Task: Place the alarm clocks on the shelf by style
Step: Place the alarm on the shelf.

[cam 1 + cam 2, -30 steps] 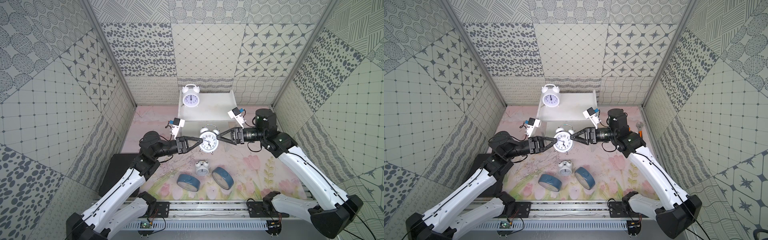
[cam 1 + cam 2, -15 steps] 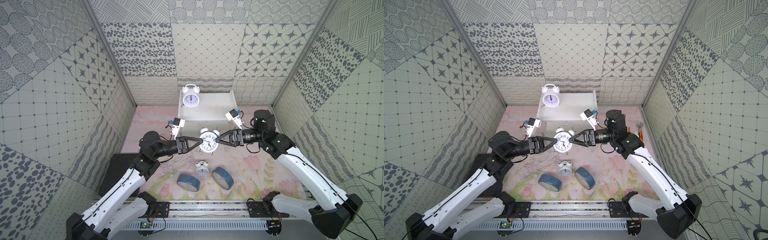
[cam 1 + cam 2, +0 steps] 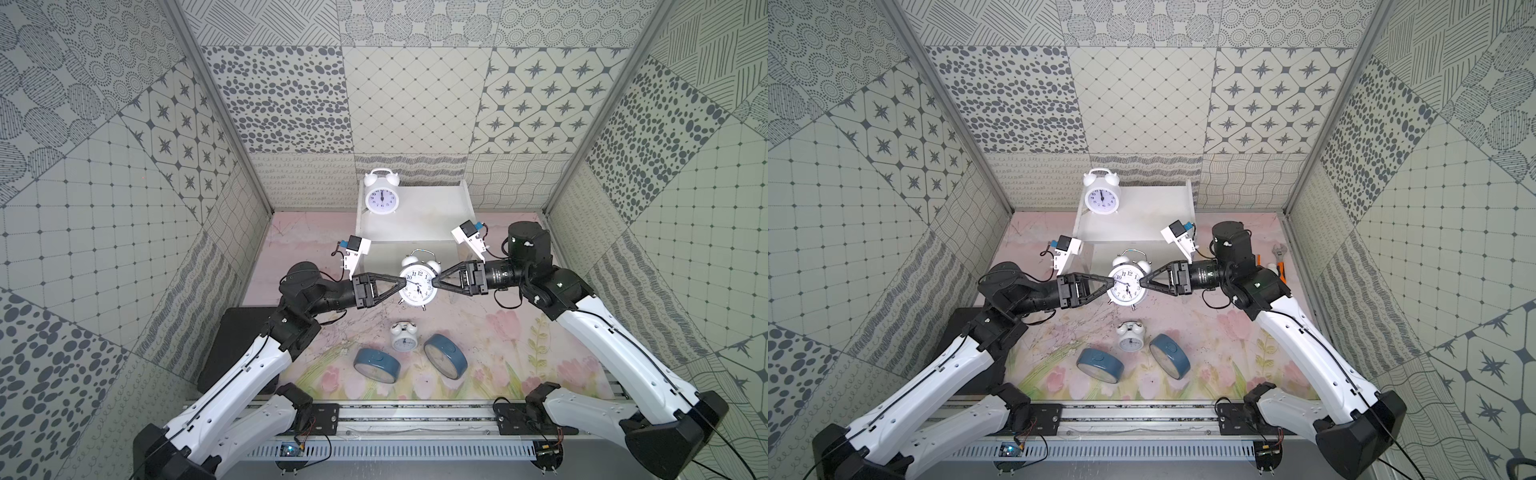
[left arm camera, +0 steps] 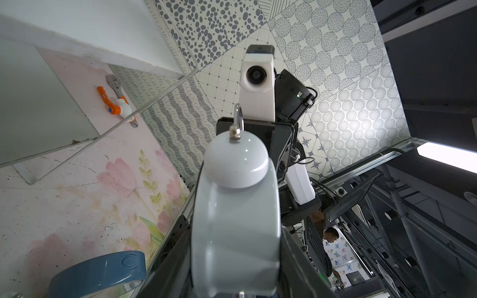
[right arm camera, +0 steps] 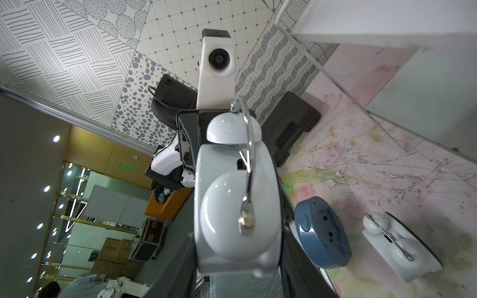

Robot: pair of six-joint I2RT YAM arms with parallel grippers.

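Right gripper (image 3: pixel 434 283) grips the held clock (image 3: pixel 417 286) by its right rim. In the right wrist view its jaws sit tight against the two flat sides of the white case. Left gripper (image 3: pixel 404 282) meets the same clock at the opposite rim. Its jaws flank the case in the left wrist view, but whether they press on it or stand slightly slack cannot be told from these angles.

This white twin-bell clock hangs between the two arms, clear of the floral table (image 3: pixel 498 332). Its face is turned toward the top cameras and its bells and handle point to the shelf (image 3: pixel 432 216), just in front of the shelf's near edge.

On the shelf's upper tier the shelf clock (image 3: pixel 381 198), also white with twin bells, stands upright at the end nearer the left arm. Closer to the robot's base, the small white clock (image 3: pixel 404 337) sits on the table between the left blue clock (image 3: pixel 377 365) and the right blue clock (image 3: pixel 445 360), just beside both. An orange-and-white wrench (image 3: pixel 1278 259) lies on the table by the right wall, beyond the right arm.
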